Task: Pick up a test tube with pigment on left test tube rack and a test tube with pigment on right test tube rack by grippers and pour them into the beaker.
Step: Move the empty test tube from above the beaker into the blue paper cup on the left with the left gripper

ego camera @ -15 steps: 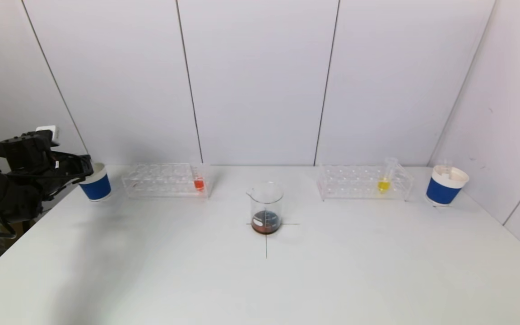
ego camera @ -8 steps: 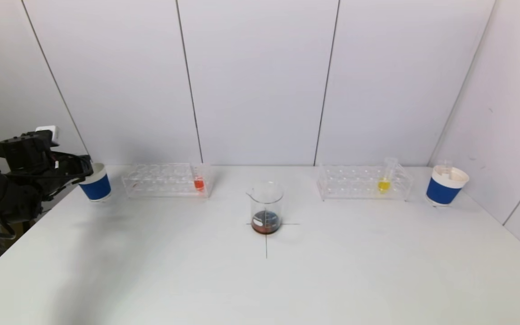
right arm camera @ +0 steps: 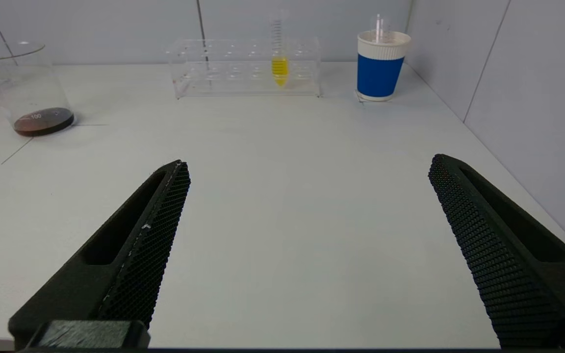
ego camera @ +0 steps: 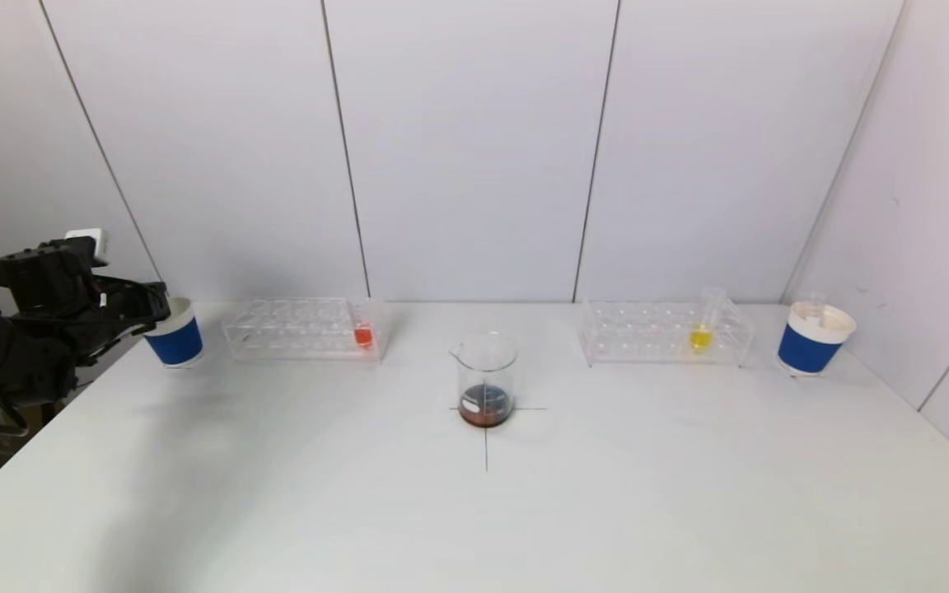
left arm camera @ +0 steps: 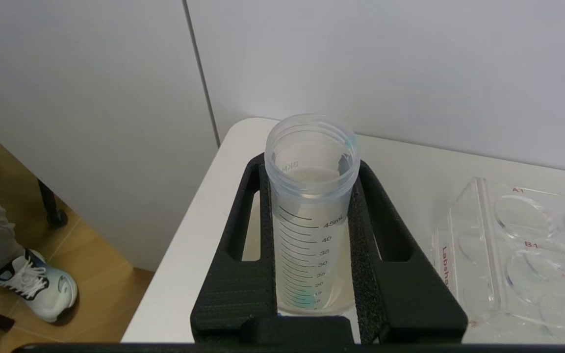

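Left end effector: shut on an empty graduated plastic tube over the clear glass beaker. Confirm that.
Wrong place. The left end effector is shut on the empty graduated plastic tube, but over the blue paper cup at the table's left edge, not the clear glass beaker; see the head view.

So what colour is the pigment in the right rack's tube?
Yellow pigment, clearest in the right wrist view.

Right hand point(right arm camera: 307, 255) outside the head view; clear tube's point(left arm camera: 311, 215) base hidden behind the left hand point(left arm camera: 312, 274).
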{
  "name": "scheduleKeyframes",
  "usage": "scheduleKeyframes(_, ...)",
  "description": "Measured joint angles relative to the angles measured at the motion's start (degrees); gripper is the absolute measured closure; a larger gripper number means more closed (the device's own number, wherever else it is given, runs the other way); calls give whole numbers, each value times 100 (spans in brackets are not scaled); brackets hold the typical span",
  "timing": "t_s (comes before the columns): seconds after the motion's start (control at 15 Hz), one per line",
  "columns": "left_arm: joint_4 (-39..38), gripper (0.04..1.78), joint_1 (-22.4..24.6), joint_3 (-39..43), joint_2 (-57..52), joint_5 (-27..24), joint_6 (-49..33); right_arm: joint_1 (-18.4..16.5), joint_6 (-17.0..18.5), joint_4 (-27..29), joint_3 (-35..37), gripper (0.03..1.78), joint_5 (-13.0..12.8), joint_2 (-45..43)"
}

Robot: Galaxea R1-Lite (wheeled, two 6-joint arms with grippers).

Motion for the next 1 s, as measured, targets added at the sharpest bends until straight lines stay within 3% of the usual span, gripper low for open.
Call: scheduleKeyframes(1.0, -100, 138, 9, 33, 6, -22, 7, -1, -2, 0, 0, 4, -2, 0)
